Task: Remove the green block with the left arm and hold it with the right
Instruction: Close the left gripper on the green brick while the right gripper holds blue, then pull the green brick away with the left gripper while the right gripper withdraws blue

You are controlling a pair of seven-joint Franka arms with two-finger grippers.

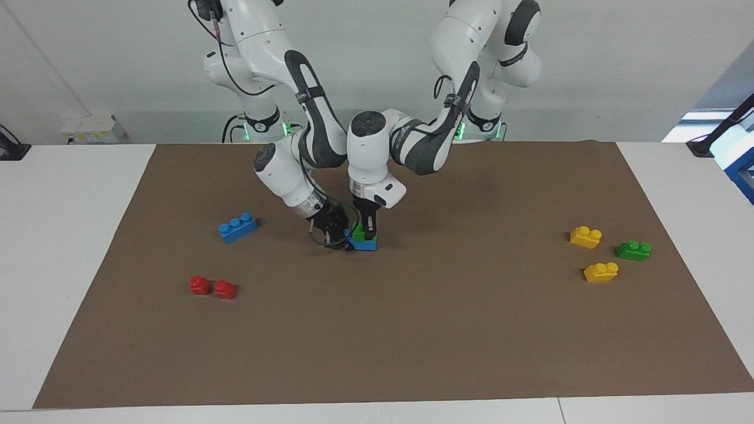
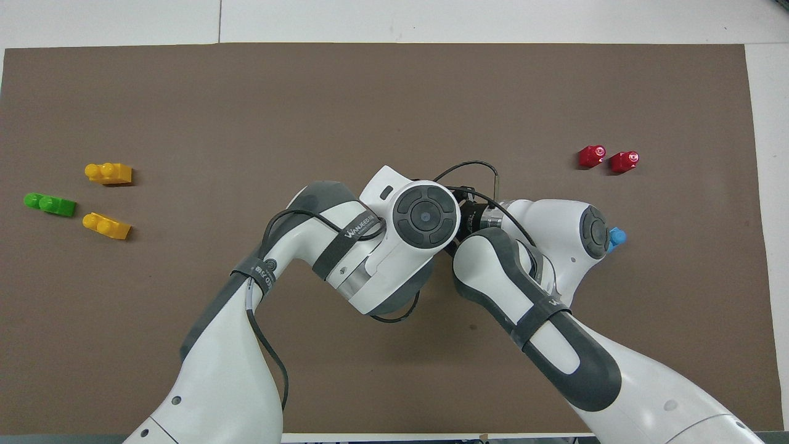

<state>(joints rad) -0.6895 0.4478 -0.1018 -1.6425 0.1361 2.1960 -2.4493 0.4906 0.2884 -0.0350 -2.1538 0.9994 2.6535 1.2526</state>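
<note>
The green block (image 1: pixel 358 231) sits on top of a blue brick (image 1: pixel 366 245) in the middle of the brown mat (image 1: pixel 412 330). My left gripper (image 1: pixel 367 231) comes straight down onto the green block and is shut on it. My right gripper (image 1: pixel 343 240) reaches in low from the right arm's side and is shut on the end of the blue brick underneath. In the overhead view the left arm's wrist (image 2: pixel 425 217) covers both bricks and both grippers' fingertips.
Toward the right arm's end lie a loose blue three-stud brick (image 1: pixel 237 227) and, farther from the robots, two red blocks (image 1: pixel 199 285) (image 1: pixel 224 289). At the left arm's end lie two yellow bricks (image 1: pixel 585 237) (image 1: pixel 600 271) and a darker green brick (image 1: pixel 633 250).
</note>
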